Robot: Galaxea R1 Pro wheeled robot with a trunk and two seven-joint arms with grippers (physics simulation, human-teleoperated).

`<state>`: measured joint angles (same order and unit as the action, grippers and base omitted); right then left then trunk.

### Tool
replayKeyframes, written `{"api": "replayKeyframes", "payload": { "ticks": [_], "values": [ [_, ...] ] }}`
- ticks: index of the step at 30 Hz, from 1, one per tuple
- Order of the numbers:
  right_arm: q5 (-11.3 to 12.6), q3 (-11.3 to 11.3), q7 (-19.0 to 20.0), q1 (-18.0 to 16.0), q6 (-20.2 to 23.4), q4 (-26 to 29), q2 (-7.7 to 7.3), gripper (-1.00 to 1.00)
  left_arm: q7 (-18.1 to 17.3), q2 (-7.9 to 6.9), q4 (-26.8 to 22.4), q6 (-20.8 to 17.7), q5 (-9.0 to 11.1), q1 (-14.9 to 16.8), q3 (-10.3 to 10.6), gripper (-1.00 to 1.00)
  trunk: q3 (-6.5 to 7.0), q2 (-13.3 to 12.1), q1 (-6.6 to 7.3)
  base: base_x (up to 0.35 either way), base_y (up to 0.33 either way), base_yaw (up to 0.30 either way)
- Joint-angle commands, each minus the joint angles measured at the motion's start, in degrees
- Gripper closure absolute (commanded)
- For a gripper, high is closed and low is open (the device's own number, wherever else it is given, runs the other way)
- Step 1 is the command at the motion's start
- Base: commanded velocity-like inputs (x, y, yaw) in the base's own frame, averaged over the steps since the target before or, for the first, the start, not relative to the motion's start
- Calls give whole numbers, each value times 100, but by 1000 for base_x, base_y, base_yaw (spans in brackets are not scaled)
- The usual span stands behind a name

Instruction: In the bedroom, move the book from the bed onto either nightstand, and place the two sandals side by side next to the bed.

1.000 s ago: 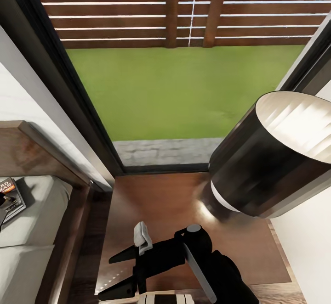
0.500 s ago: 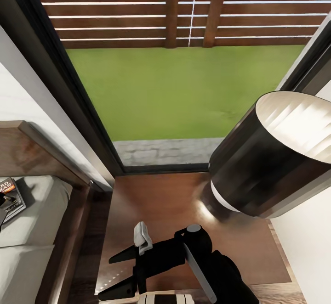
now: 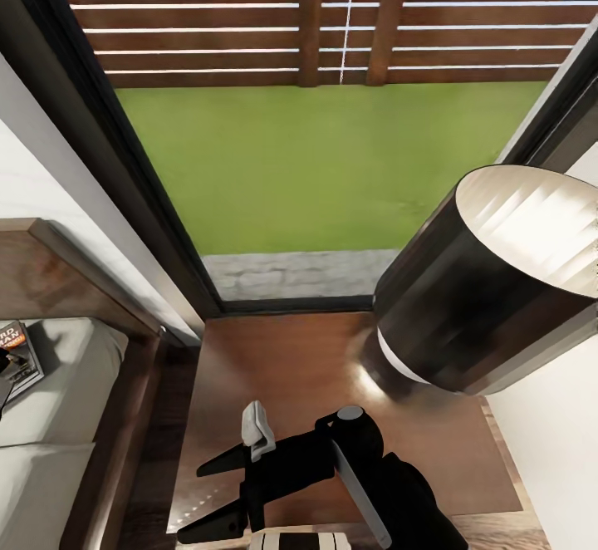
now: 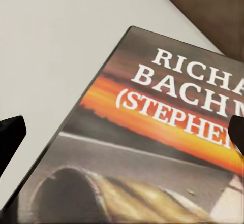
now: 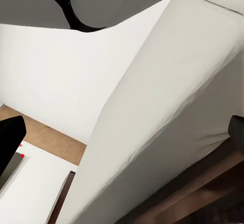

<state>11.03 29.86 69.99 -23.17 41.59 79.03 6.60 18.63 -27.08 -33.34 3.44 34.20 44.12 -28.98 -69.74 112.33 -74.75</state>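
Bedroom corner ahead of you: the book point(image 3: 15, 352) lies flat on the bed point(image 3: 58, 392) near the headboard, at the far left edge of your head view, its dark cover with white lettering and orange band facing up. Your left wrist camera looks straight down on that cover point(image 4: 152, 142), with the left claw point(image 4: 122, 132) spread wide, one black fingertip point(image 4: 10, 135) over the pale mattress and the other over the book's far side, gripping nothing. Beside the bed stands the nightstand point(image 3: 282, 367), its glossy brown top carrying the black-shaded lamp point(image 3: 482, 284) on the right. Your right arm point(image 3: 332, 467) hangs low over the nightstand's near edge; its right claw point(image 5: 122, 132) is parted and empty, with the tips at the edges of its wrist view, looking along the mattress side and bed frame. Beyond the nightstand, the dark-framed window point(image 3: 332, 159) shows green lawn and a slatted wooden fence. Compared with half a second ago, the whole scene has slid slightly leftward, so your camera has turned a touch; the objects themselves have not moved.
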Motion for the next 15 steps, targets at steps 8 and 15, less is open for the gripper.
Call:
{"api": "replayKeyframes", "payload": {
  "ticks": [8,15],
  "values": [
    [30,2,-3,-2,42,0,0,-100,9,1,206,32,122,-3,24,-100,-4,1,0,0,-6,0],
    [30,2,-3,-3,42,-2,0,-100,4,1,207,34,122,-1,24,-100,-4,1,0,0,0,0]
  ]
}}
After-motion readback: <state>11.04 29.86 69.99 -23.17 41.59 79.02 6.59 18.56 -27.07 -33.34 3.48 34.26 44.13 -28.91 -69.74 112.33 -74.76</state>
